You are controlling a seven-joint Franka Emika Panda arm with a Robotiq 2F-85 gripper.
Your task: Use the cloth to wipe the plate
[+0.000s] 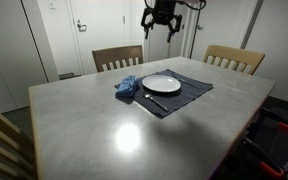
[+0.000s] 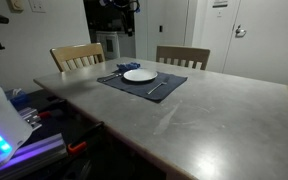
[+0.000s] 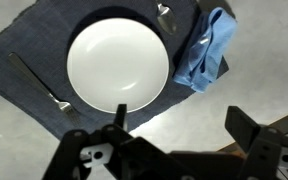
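Note:
The round white plate (image 1: 161, 84) (image 2: 139, 75) (image 3: 117, 65) lies on a dark navy placemat (image 1: 184, 95) (image 3: 24, 55) at the far side of the grey table. The crumpled blue cloth (image 1: 128, 87) (image 3: 206, 52) lies beside the plate, partly on the mat. My gripper (image 1: 159, 20) hangs high above the plate and cloth, touching neither. In the wrist view the gripper (image 3: 184, 122) stands open, with bare table showing between its fingers (image 3: 246, 128).
A fork (image 3: 39, 82) lies on the mat beside the plate, opposite the cloth, and another utensil (image 3: 164, 12) lies between plate and cloth. Two wooden chairs (image 1: 117, 57) (image 1: 234, 58) stand behind the table. Coloured gear (image 2: 4, 125) sits near the table's edge.

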